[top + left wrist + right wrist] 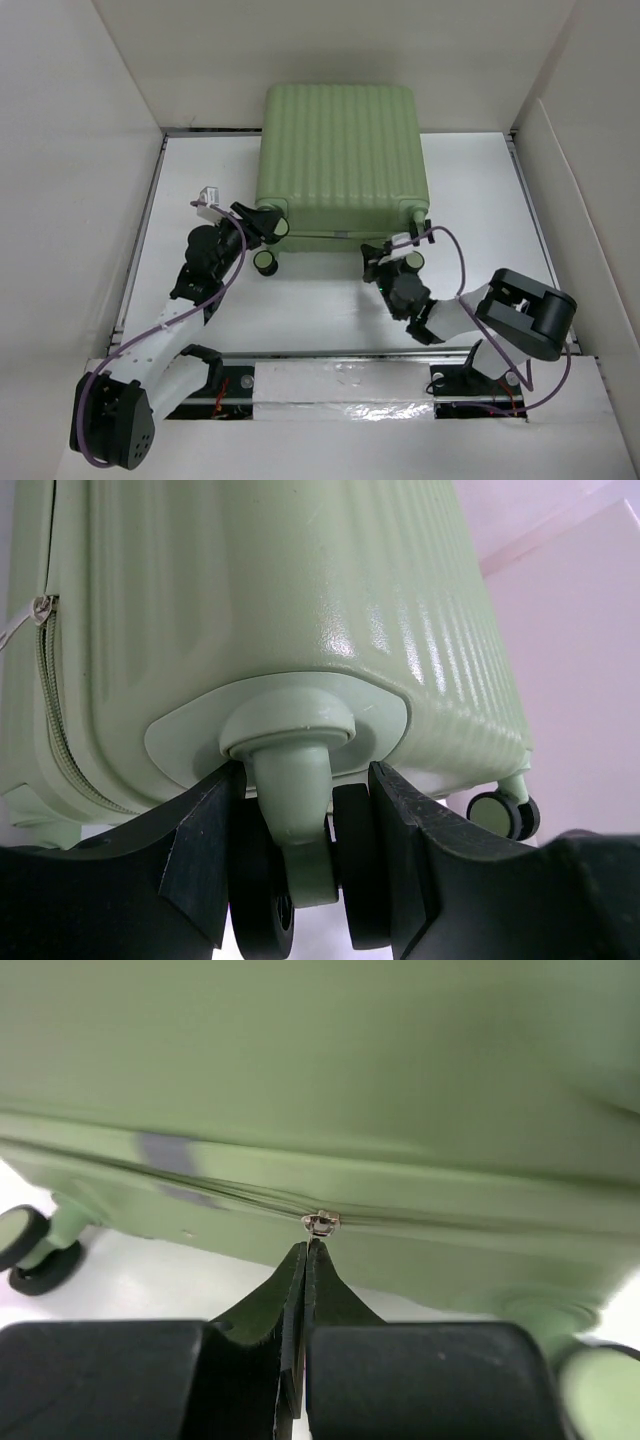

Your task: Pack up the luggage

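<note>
The pale green ribbed luggage (340,160) lies flat and closed at the back middle of the table. My left gripper (268,226) is at its near left corner. In the left wrist view the left gripper (305,772) is shut around a caster wheel (262,910) and its green stem (292,790), under the shell (300,600). My right gripper (385,252) is at the near edge of the case. In the right wrist view the right gripper (306,1252) is shut on the thin zipper pull just below the metal slider (320,1223) on the zipper seam of the shell (330,1080).
White walls (80,150) box in the table on the left, back and right. A second black wheel (266,262) is fixed to the case near the left gripper, and also shows in the left wrist view (505,812). A foil-taped rail (340,385) runs along the near edge.
</note>
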`<state>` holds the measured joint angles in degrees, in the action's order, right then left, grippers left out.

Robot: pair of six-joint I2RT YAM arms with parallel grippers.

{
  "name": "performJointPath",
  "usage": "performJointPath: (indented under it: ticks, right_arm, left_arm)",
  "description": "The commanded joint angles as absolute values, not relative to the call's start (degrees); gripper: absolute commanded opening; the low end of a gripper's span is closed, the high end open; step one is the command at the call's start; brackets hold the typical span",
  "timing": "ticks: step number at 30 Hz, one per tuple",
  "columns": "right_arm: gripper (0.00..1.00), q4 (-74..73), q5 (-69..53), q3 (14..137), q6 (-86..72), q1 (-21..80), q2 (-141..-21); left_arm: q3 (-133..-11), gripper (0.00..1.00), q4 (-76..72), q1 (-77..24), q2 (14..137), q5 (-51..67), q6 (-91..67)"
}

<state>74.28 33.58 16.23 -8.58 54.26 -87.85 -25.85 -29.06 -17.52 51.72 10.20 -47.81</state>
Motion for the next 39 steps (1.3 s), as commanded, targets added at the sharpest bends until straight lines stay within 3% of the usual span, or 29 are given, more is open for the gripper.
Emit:
performJointPath:
  ticks: [1, 10, 15, 18, 23, 31, 39]
  right_arm:
    - [0.00, 67.34, 35.70, 25.10, -4.57, 62.58, -89.55]
    - [0.00, 64.94, 3.98, 43.32, -9.40, 63.02, -102.03]
    - [0.00, 69.95, -8.07, 50.35, -15.38, 64.76, -109.94]
    - [0.00, 69.35, -6.26, 50.80, -14.41, 65.82, -110.83]
    - [0.00, 75.14, -8.17, 40.71, -18.01, 58.12, -104.43]
    - [0.00, 82.59, -7.92, 35.69, -20.91, 57.83, -104.06]
    - [0.00, 94.74, -1.67, 46.21, -24.52, 64.07, -114.25]
  left_arm:
    - [-27.51, 0.00, -47.81, -21.53, 52.03, 21.97, -50.80]
    - [-26.99, 0.00, -48.69, -24.87, 50.98, 23.02, -51.85]
    - [-27.34, 0.00, -39.75, -24.87, 43.87, 20.22, -49.05]
    - [-26.46, 0.00, -39.46, -24.87, 42.54, 20.04, -49.39]
    - [-24.43, 0.00, -44.11, -26.53, 46.39, 20.75, -51.07]
    - [-38.64, 0.00, -47.37, -42.61, 58.17, 8.73, -47.83]
    - [-40.96, 0.00, -53.86, -47.02, 60.21, 4.31, -51.85]
